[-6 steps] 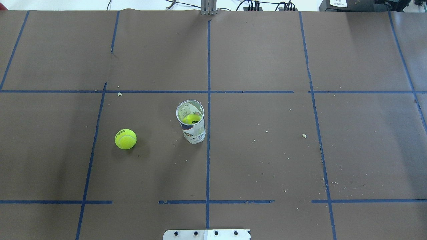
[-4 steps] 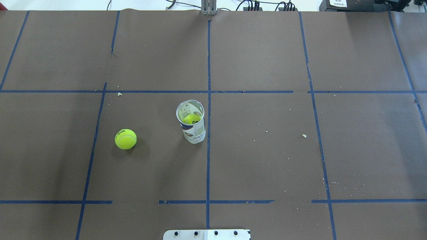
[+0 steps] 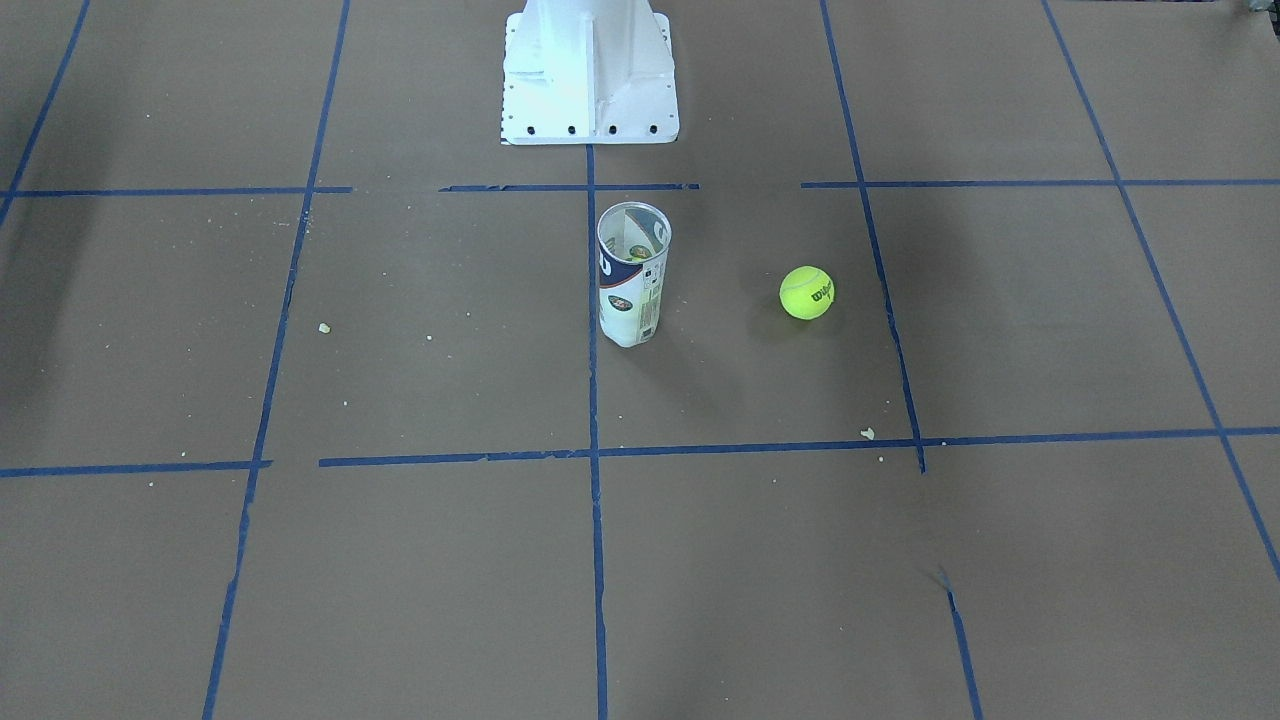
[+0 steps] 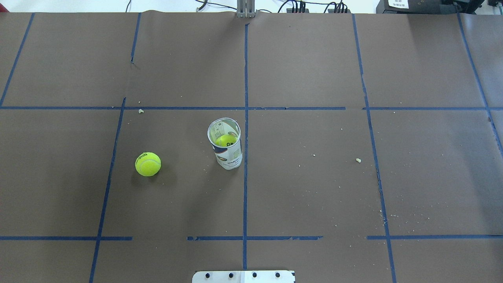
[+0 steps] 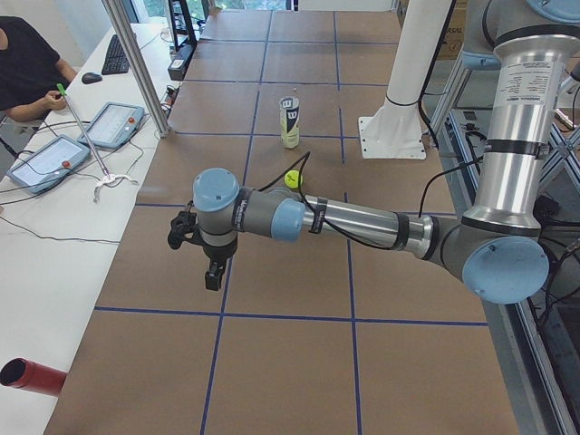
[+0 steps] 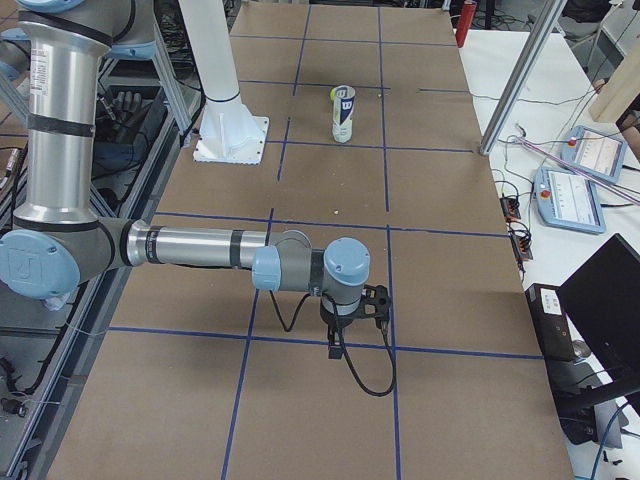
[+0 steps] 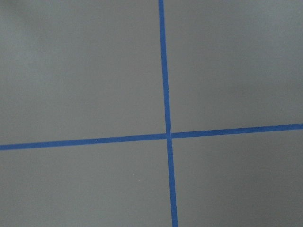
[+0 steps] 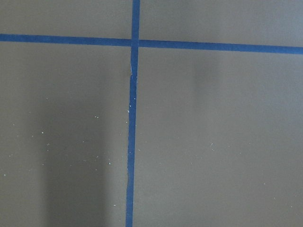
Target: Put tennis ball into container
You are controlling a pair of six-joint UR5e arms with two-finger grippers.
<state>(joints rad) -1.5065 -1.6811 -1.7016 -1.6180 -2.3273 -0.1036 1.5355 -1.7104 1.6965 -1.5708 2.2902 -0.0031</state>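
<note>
Nearest in the exterior left view, the left gripper (image 5: pixel 210 272) is hanging fingers-down over a tape crossing (image 7: pixel 168 135), with its forearm (image 5: pixel 362 222) reaching out level. I cannot tell whether its fingers are open or closed. Beyond it, toward the middle of the table, the tennis ball (image 4: pixel 148 164) is resting on the brown paper (image 4: pixel 314 196), well apart. Farther on, the container (image 4: pixel 224 143) is standing upright, mouth up, with a second ball (image 4: pixel 226 140) showing inside. The right gripper (image 6: pixel 338 345) is hovering farthest off, and its finger state is equally unclear. The left arm looks nearer the ball.

clear can (image 4: pixel 228 155) with a white and blue label, standing upright, top open, inner ball (image 4: pixel 226 140) sitting low in it. loose ball (image 4: pixel 148 164), fuzzy yellow-green with a black logo, rests well apart from the can, on the robot's left.
</note>
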